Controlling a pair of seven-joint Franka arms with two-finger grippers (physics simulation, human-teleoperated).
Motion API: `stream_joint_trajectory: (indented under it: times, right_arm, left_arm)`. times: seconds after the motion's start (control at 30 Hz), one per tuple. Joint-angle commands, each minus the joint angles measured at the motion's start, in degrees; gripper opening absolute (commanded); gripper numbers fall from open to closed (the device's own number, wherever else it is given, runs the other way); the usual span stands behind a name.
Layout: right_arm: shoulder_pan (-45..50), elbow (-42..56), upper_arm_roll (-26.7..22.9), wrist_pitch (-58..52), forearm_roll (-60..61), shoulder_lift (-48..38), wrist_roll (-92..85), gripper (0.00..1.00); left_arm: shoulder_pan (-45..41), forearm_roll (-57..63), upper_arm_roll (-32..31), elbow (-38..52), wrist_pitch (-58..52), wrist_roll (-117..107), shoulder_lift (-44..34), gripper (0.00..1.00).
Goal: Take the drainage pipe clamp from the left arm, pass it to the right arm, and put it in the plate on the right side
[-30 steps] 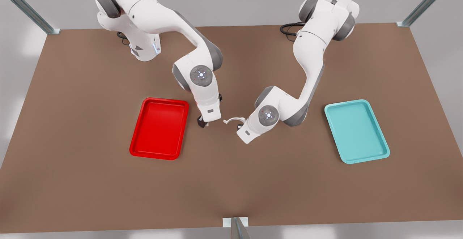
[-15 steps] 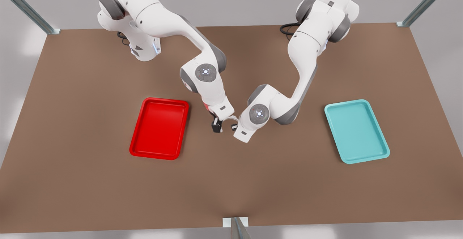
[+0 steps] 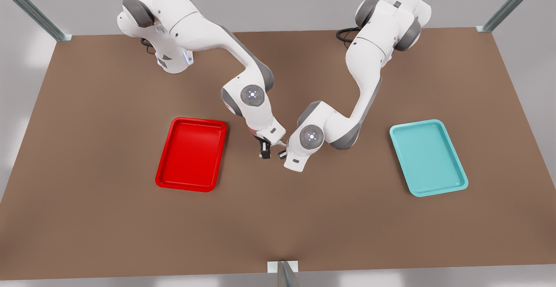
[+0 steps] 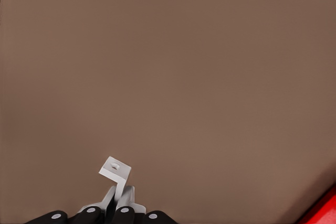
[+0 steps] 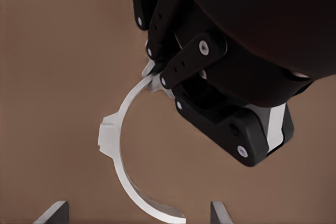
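Handover mid-table (image 3: 108,235), between the trays: left gripper (image 3: 282,151) is clamped on one tab end of the drainage pipe clamp (image 5: 116,145), holding it up off the surface. The right gripper (image 3: 264,151) sits just beside it with fingers apart, straddling the arc's free end. Risks: the thin arc could slip or twist out if the left does not hold it firmly, the two hands are close enough to collide, and the red plate (image 3: 191,186) is empty.
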Motion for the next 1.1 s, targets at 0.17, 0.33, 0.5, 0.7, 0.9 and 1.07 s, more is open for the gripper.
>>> stream_joint_trajectory:
  times: [0.17, 0.33, 0.5, 0.7, 0.9, 1.07]
  right_arm:
    - [0.3, 0.6, 0.0, 0.2, -0.1, 1.7, -9.5, 1.0]
    - [0.7, 0.8, 0.0, 0.6, -0.1, 3.0, -9.5, 1.0]
    - [0.6, 0.8, 0.0, 0.7, 0.0, 3.4, -9.5, 1.0]
    - [0.4, 0.9, 0.1, 0.7, 0.0, 3.8, -9.5, 0.96]
    - [0.3, 1.6, 0.0, 1.8, 0.0, 5.1, -9.3, 0.96]
    - [0.3, 2.1, 0.1, 1.8, 0.0, 5.1, -9.3, 0.78]
  left_arm:
    - [-0.1, -0.1, 0.0, 0.0, -0.1, -7.5, -0.1, 0.21]
    - [-0.2, -0.1, -0.1, 0.2, -0.2, -8.2, -0.1, 0.21]
    - [-0.4, -0.1, -0.1, 0.1, -0.2, -8.3, -0.1, 0.21]
    - [-0.5, -0.1, -0.1, 0.1, -0.1, -8.6, -0.1, 0.21]
    - [-0.6, -0.2, -0.1, 0.6, -0.2, -9.3, -0.2, 0.21]
    - [-0.6, -0.2, -0.1, 0.6, -0.2, -9.5, -0.2, 0.21]
